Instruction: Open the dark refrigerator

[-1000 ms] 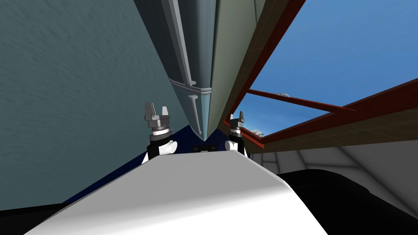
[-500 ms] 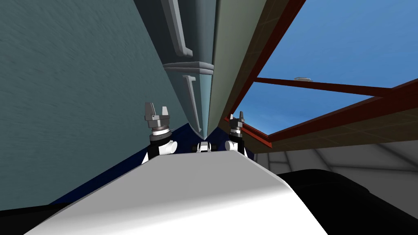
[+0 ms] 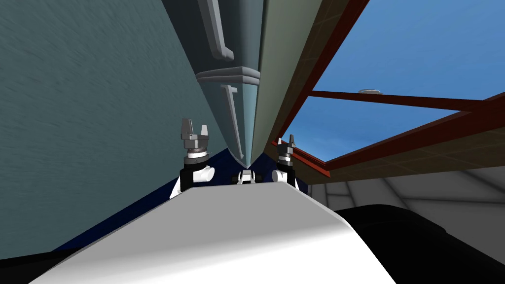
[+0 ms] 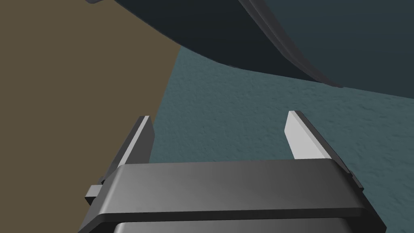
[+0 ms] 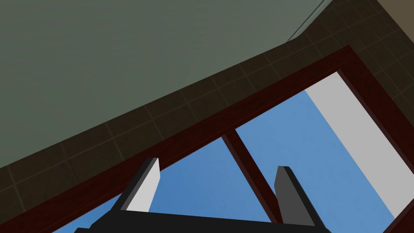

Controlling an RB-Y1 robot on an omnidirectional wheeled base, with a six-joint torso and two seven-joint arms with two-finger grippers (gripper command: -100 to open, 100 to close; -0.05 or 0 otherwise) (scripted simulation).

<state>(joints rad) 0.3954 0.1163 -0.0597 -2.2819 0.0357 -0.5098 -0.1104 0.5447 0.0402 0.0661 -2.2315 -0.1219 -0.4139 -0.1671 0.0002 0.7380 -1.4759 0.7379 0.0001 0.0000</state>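
Rising between the two grippers, the dark refrigerator [image 3: 241, 44] stands close ahead. Its lower handle [image 3: 231, 113] is just to the right of the left gripper [image 3: 194, 129] and above it, not touched. A ridge [image 3: 228, 76] divides the upper door from the lower, with the upper handle [image 3: 217, 34] beyond it. The left gripper's fingers [image 4: 301, 137] are spread wide with nothing between them; past them lie a teal wall [image 4: 250, 121] and the refrigerator's dark curved face. The right gripper [image 3: 287, 141], on the refrigerator's other side, is likewise spread and empty.
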